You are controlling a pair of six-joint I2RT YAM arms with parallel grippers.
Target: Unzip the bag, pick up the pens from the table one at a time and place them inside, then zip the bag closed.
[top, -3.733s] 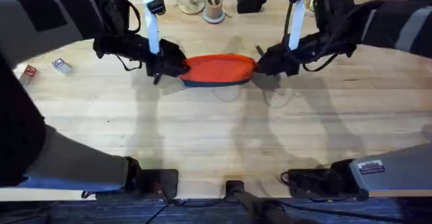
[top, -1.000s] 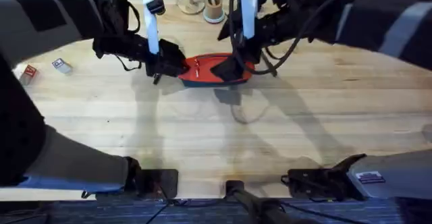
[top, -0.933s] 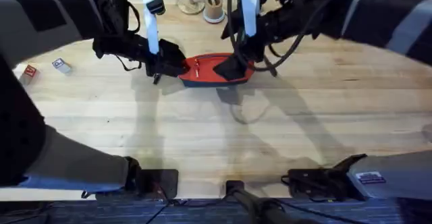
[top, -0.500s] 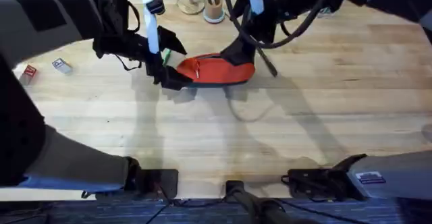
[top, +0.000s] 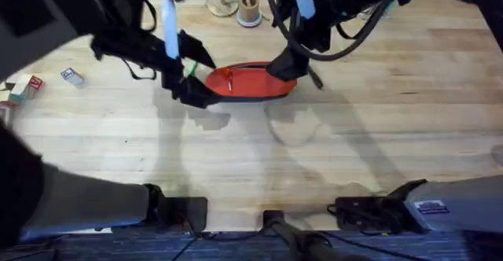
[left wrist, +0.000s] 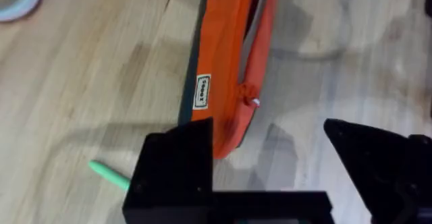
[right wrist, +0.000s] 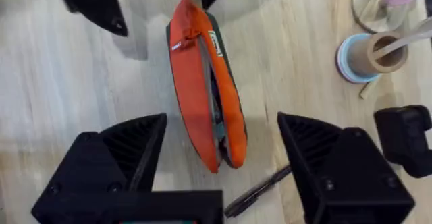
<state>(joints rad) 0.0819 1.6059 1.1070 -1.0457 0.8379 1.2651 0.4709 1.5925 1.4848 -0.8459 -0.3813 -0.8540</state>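
orange-red fabric of the bag (top: 250, 81) now lies free at the upper middle of the overhead frame, on the table (top: 330, 159), with neither arm gripping it. a few seconds ago both grippers pinched its two ends; since then the right arm has swept leftward along the zipper line and lifted, and the left arm has let go and drawn back to the bag's left end.

in the right wrist view the bag (right wrist: 206, 92) shows a dark slit along its top, so the zipper looks at least partly open, and the first step seems done or nearly so. the right gripper (right wrist: 223, 153) hangs above the bag's right end with its fingers spread wide and nothing between them. the black pen (right wrist: 260, 190) lies on the wood just beside that end of the bag; in the overhead it (top: 313, 78) is at the upper middle, just right of the bag.

the left gripper (left wrist: 283, 163) is also spread wide and empty, close over the bag's (left wrist: 223, 62) left end. the green pen (left wrist: 109, 174) lies just beside it, at the lower left of the left wrist frame.

both pens are still on the table, so the next stage is likely picking one up; each gripper already has a pen close by.
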